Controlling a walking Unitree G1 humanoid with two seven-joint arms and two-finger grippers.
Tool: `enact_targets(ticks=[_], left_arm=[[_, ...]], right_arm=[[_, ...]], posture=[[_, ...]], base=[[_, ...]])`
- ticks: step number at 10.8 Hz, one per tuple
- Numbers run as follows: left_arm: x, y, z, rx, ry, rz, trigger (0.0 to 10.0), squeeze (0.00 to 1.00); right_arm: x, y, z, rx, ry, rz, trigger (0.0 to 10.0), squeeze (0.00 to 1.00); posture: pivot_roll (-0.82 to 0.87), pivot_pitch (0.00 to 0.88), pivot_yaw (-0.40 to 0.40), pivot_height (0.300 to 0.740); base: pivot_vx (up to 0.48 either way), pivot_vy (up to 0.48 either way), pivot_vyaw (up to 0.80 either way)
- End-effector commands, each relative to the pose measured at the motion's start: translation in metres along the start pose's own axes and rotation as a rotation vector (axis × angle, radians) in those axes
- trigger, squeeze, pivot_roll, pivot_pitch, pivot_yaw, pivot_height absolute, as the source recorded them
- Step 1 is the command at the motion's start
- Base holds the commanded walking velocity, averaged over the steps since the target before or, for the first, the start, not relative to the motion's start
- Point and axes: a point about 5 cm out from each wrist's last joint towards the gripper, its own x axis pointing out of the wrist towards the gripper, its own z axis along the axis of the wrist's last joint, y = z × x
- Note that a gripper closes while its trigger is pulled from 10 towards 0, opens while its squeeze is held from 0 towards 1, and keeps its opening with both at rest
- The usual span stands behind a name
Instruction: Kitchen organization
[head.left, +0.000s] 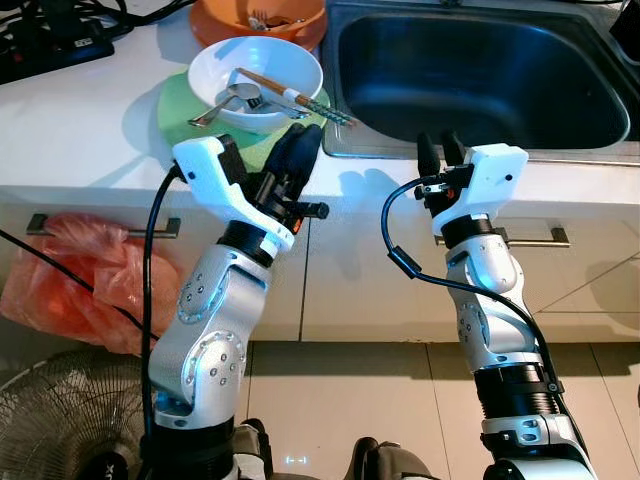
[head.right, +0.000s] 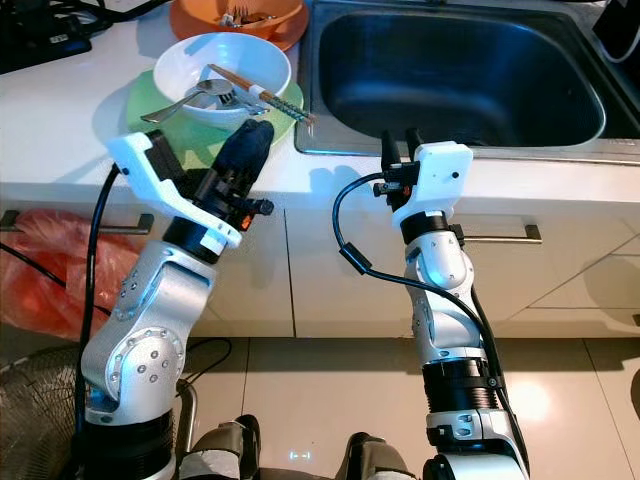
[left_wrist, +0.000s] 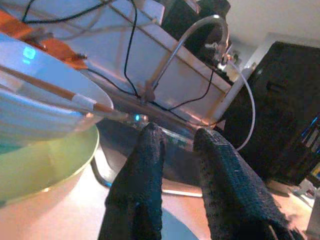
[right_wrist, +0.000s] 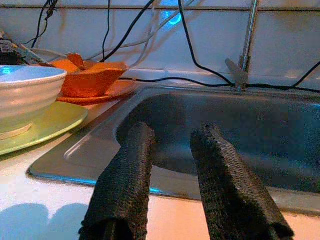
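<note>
On the counter at eleven o'clock from the left gripper (head.left: 300, 140), whose fingers stand slightly apart and empty, the white bowl (head.left: 255, 70) carries chopsticks (head.left: 290, 95) bound together by a white band, while the right gripper (head.left: 440, 150), likewise parted, hovers at the sink (head.left: 480, 75) rim.

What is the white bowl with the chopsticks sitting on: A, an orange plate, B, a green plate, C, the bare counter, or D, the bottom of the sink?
B: the white bowl, with chopsticks and a spoon in it, stands on a green plate on the counter, left of the sink.
</note>
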Motion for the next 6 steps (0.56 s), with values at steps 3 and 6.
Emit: enact_targets(ticks=[3, 6], left_arm=[[-0.003, -0.012, -0.024, -0.080, 0.121, -0.039, 10.0, 1.00], [0.004, -0.002, -0.025, -0.144, 0.126, 0.035, 10.0, 1.00]], right_arm=[[0.000, -0.002, 0.001, 0.010, -0.011, -0.007, 10.0, 0.00], [0.000, -0.001, 0.001, 0.010, -0.012, -0.007, 10.0, 0.00]], posture=[[0.20, 0.212, -0.043, 0.740], [0.19, 0.210, -0.043, 0.740]], base=[[0.000, 0.000, 0.00], [0.000, 0.000, 0.00]])
